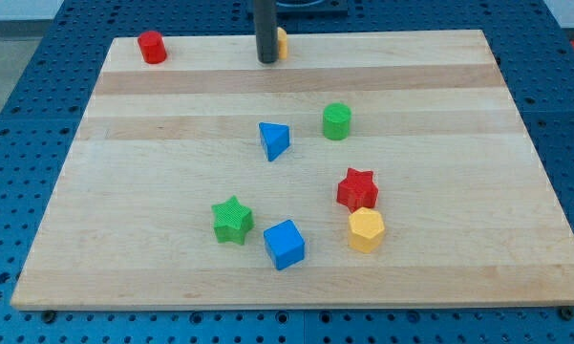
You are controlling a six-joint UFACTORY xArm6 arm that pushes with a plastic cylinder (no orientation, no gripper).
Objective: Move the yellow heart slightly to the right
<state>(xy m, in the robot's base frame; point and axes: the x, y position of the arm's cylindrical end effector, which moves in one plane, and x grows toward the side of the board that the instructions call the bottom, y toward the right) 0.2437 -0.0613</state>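
The yellow heart (282,42) sits at the board's top edge near the middle, mostly hidden behind my rod, so only a sliver shows on the rod's right side. My tip (266,61) rests on the board just left of and touching or nearly touching the heart.
A red cylinder (152,47) stands at the top left. A blue triangle (274,140) and green cylinder (336,121) lie mid-board. A red star (357,188), yellow hexagon (366,230), blue cube (285,244) and green star (232,220) lie lower down on the wooden board (124,191).
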